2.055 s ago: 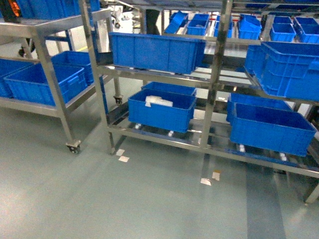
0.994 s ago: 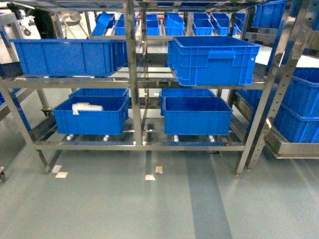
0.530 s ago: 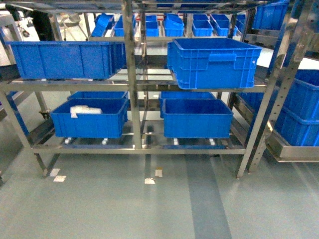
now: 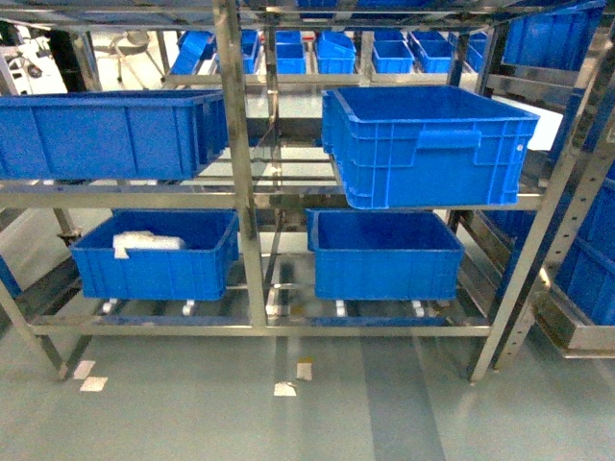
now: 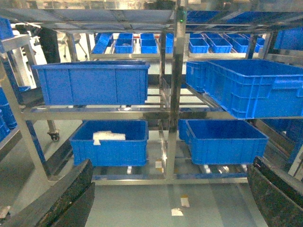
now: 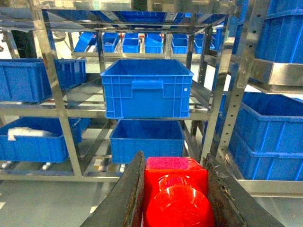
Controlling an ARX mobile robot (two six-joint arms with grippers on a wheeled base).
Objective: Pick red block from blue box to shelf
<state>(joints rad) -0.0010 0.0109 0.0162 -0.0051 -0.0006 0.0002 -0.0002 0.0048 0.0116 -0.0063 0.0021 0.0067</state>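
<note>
So we're driving toward the shelf [image 4: 240, 192], bare floor [image 4: 288, 423] open between us and its steel posts. Our right end effector [image 6: 175, 198] is clamped on the red block [image 6: 176, 189], both fingers pressed to its sides, round stud facing the wrist camera; it's roughly cubic, so no real long axis. Our left end effector [image 5: 170, 198] is spread wide, holding nothing. Bright blue crates [image 4: 428, 144] fill both tiers ahead.

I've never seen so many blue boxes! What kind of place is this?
Probably a warehouse or factory storeroom. Tall steel shelf racks hold rows of big blue crates, the smooth floor has tape marks, and the right gripper holds a red block.
</note>
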